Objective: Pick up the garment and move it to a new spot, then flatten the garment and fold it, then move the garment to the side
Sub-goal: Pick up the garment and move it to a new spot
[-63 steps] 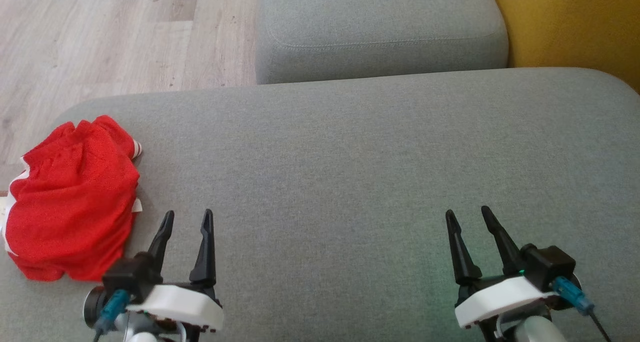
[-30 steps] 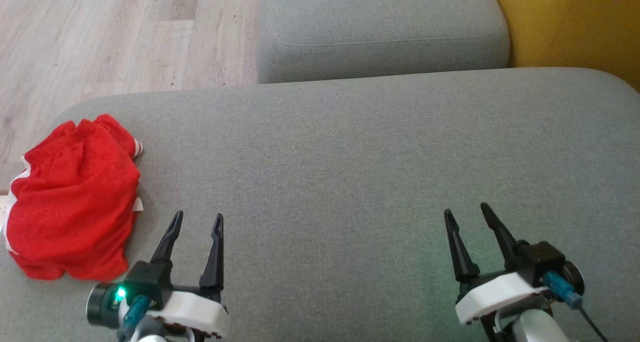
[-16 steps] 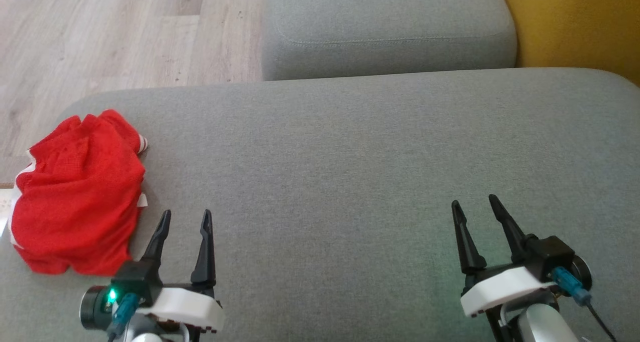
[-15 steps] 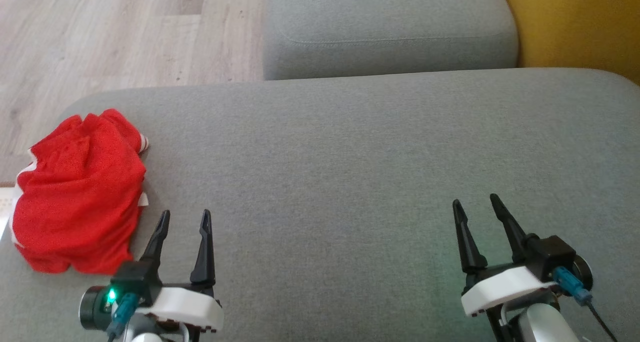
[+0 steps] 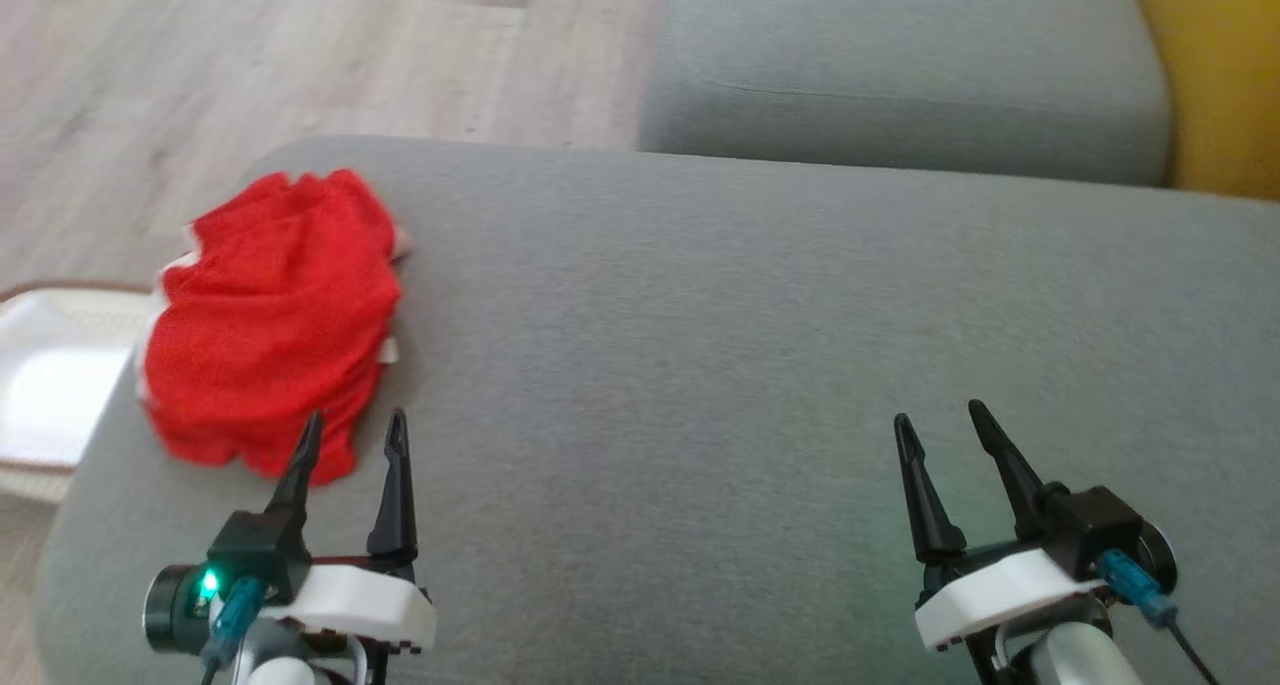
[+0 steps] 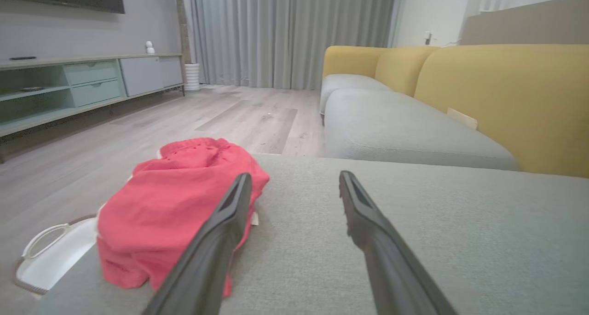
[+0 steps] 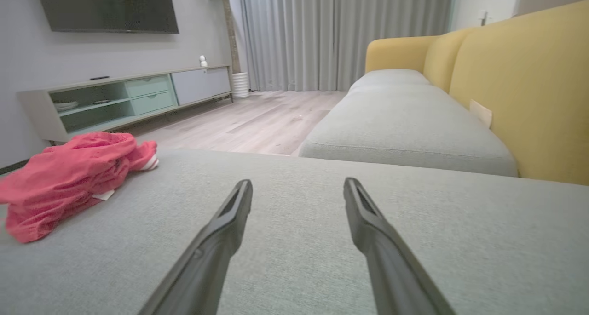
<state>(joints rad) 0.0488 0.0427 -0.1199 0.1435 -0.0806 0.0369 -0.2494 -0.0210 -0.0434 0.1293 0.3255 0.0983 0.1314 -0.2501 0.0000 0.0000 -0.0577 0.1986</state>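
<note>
Red mesh garment (image 5: pixel 270 315) with white trim lies crumpled at the middle left of the head view, on the grey fabric sofa cushion (image 5: pixel 760 325); left gripper (image 5: pixel 353 427) sits just below it, fingers spread and empty; right gripper (image 5: pixel 938 415), lower right, equally spread, well apart; white plastic basket (image 5: pixel 45 385) at the left edge.

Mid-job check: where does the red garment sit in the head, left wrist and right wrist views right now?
Head view: red garment, left of centre, just beyond the left gripper.
Left wrist view: lower left, partly behind the left gripper.
Right wrist view: far left, mid-height.
Shared landmark: the yellow sofa backrest, at the right in all three.
</note>
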